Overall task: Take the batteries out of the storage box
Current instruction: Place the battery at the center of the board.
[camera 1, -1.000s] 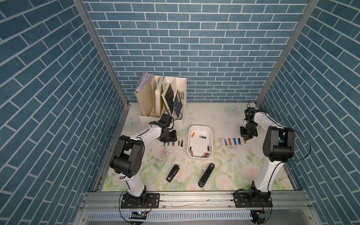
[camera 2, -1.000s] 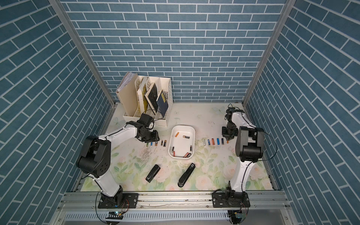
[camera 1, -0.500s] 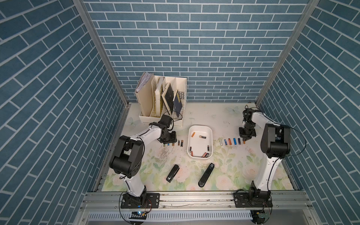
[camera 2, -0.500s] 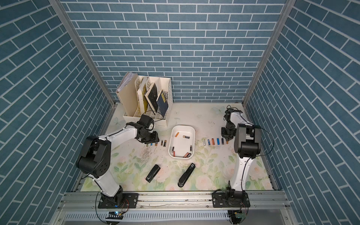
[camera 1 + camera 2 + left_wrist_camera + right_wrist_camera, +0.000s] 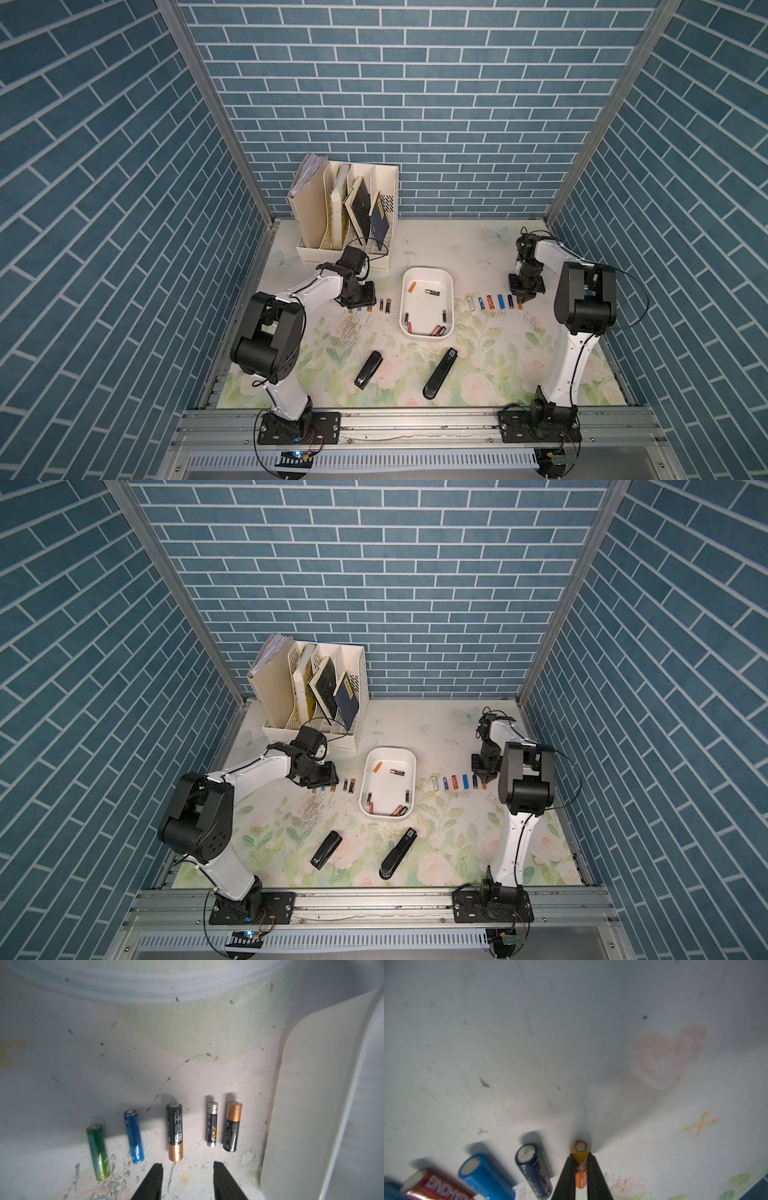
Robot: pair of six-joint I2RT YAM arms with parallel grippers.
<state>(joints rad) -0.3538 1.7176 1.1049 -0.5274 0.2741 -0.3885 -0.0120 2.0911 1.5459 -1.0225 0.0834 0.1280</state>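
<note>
Inside the right gripper [image 5: 580, 1157], orange battery [image 5: 580, 1148].

Glossy-wrapped batteries [image 5: 175, 1132], smooth plastic storage box [image 5: 311, 1105] (matt, scuffed tabletop [image 5: 124, 1053])

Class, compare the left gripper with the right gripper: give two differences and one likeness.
The left gripper is open and empty; the right gripper is shut on an orange battery. The left gripper is close to the storage box; the right gripper is farther from it. Both have black fingers.
</note>
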